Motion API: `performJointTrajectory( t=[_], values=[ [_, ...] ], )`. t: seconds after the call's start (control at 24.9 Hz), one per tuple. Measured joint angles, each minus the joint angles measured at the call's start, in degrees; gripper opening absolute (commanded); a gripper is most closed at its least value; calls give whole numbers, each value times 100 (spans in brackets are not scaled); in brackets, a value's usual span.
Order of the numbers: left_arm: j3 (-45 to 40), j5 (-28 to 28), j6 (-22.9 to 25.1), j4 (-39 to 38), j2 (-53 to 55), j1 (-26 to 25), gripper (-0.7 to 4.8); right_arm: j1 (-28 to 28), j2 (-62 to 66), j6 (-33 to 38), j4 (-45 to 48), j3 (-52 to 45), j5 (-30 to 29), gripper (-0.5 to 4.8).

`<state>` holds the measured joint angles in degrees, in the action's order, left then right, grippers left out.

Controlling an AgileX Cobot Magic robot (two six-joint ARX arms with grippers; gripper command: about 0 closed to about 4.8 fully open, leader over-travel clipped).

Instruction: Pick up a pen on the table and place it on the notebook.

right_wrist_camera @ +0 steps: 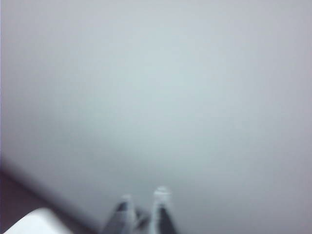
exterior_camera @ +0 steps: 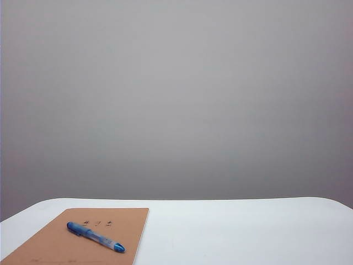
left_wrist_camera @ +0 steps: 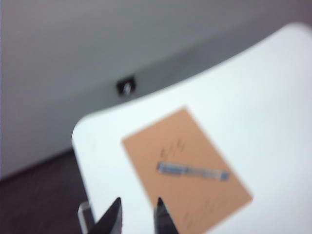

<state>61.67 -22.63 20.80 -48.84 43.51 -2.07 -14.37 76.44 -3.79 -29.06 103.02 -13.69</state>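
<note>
With the pen lying on the notebook: placement complete. Left gripper apart, empty, above table; right gripper empty, spacing indeterminable.

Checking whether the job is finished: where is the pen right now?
In the exterior view the pen lies diagonally on the notebook, at the table's near-left; neither gripper touches it.

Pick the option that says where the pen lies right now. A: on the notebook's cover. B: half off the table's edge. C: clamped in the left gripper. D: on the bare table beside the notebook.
A: the pen lies flat across the notebook, and the left gripper hangs apart from it, holding nothing.
</note>
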Motion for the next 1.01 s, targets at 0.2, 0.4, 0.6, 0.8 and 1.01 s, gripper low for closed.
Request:
performJointTrajectory(
  t=[0.2,0.4,0.6,0.8,1.01],
  values=[
    [-195,-186,-420,975,-306,-2,89,549,-1322,-61,905,-1019,197,55],
    [-544,-317,-883,1580,-601,-7,89,1034,-2100,-39,1202,-2181,221,47],
    [-1526,-197,-1390,2256,-1246,-7,88,1080,-3637,330,2170,-4760,485,-1],
    [-2374,55,-2072,3145,-1838,-4,82,1034,-4782,815,3753,-6647,573,-1],
    [-3375,857,-2553,3801,-2468,-7,79,1049,-5770,1241,4142,-8107,660,-1]
  ],
)
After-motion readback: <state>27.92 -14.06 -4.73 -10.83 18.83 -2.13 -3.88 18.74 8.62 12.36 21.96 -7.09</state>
